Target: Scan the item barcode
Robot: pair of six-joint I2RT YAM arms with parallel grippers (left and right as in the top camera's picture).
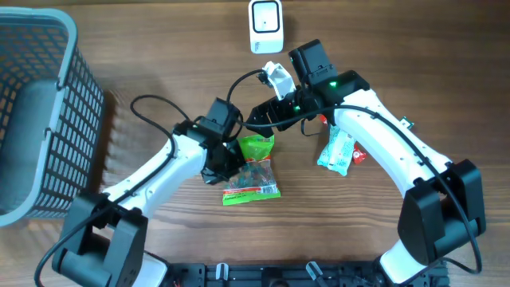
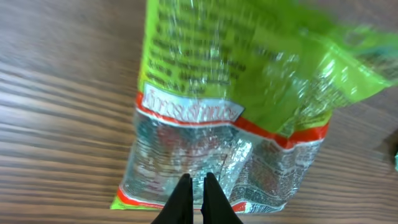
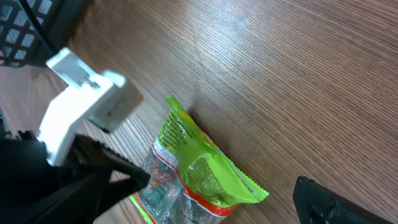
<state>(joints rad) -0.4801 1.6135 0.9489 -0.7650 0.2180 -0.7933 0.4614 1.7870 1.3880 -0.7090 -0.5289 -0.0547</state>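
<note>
A snack bag [image 1: 253,180] with a green top and a clear body lies mid-table, its top curled upward. My left gripper [image 1: 229,165] is at the bag's left edge. In the left wrist view its fingertips [image 2: 196,180] are shut above the clear lower part of the bag [image 2: 217,112]. My right gripper [image 1: 275,119] hovers just behind the bag, jaws wide open. The bag's raised green top [image 3: 205,177] lies well below its fingers [image 3: 222,180] without touching them. My left arm's white camera mount sits by its left finger [image 3: 87,106].
A grey mesh basket [image 1: 40,112] fills the far left. A white boxy device [image 1: 265,25] stands at the back edge. A teal-and-white packet [image 1: 336,150] with a red item [image 1: 357,156] beside it lies under the right forearm. Black cables loop near the left arm.
</note>
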